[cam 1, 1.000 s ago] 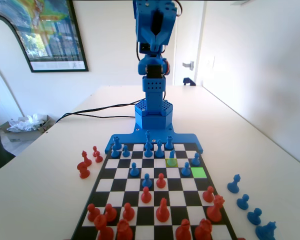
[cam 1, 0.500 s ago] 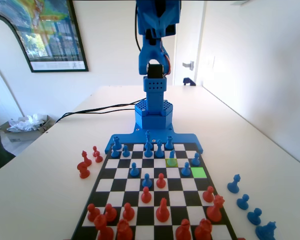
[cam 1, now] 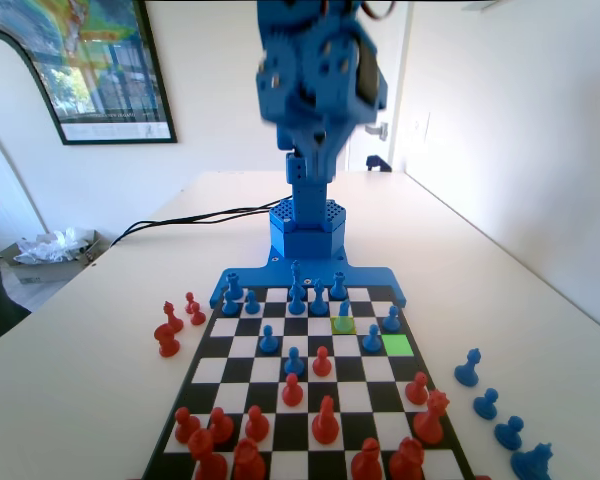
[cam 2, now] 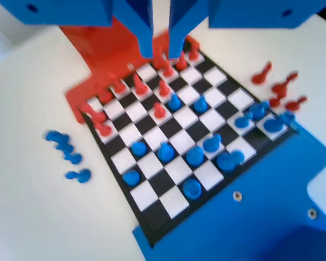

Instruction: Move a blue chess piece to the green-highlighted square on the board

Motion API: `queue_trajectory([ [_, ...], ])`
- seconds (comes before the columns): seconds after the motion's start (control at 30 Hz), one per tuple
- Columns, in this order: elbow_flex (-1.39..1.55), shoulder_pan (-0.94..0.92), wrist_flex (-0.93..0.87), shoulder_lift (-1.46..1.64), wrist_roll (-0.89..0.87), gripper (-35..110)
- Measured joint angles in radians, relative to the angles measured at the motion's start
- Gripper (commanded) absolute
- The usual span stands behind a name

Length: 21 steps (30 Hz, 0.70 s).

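Tool point(cam 2: 161, 51) high over the board point(cam 2: 152, 209), jaws slightly parted — a narrow gap, gripping nothing, touching nothing

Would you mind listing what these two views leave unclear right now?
- Fixed view: the gripper's fingertips are lost in the blurred blue arm.
- Wrist view: motion blur smears the board; no green-highlighted square tint shows.
- Fixed view: the front red pieces are cut by the bottom edge.
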<state>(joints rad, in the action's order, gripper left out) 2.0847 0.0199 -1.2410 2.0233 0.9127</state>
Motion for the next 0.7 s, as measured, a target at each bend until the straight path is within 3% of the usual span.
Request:
queue_trajectory([
  [0.7, 0.179, 0.101, 0.290, -0.265, -0.140, 8],
])
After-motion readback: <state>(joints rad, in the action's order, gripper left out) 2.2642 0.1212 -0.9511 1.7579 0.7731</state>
